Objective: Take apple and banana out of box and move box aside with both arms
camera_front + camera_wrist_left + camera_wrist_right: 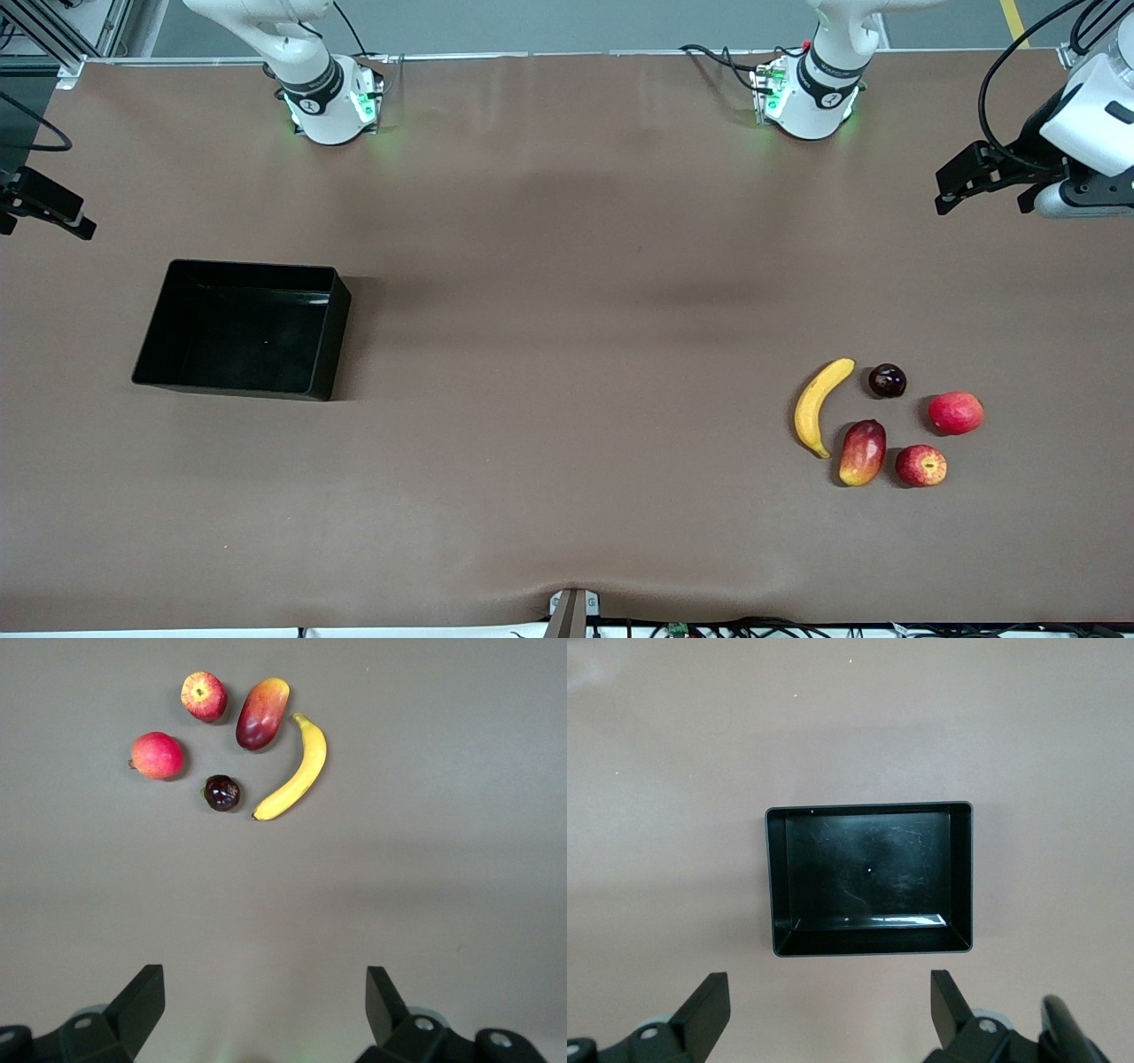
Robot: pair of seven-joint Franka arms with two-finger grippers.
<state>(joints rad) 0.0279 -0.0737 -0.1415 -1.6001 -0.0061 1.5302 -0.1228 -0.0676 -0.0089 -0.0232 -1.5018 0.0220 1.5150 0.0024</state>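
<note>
The black box (335, 341) stands empty toward the right arm's end of the table; the right wrist view shows its rim (868, 806) whole. The yellow banana (819, 406) and the red apple with yellowish patches (920, 465) lie in a small fruit cluster toward the left arm's end. Both also show in the left wrist view, the banana (295, 771) and the apple (204, 696). My left gripper (946, 190) hangs open over bare mat at that end, holding nothing. My right gripper (80, 223) hangs open over bare mat beside the box. Each gripper's fingers (142, 997) (709, 1001) stand wide apart.
In the same cluster lie an oblong red-and-yellow mango (862, 452), a plain red round fruit (955, 413) and a small dark round fruit (887, 380). A brown mat (567, 310) covers the table. The arm bases (332, 102) (811, 97) stand along the table's edge farthest from the front camera.
</note>
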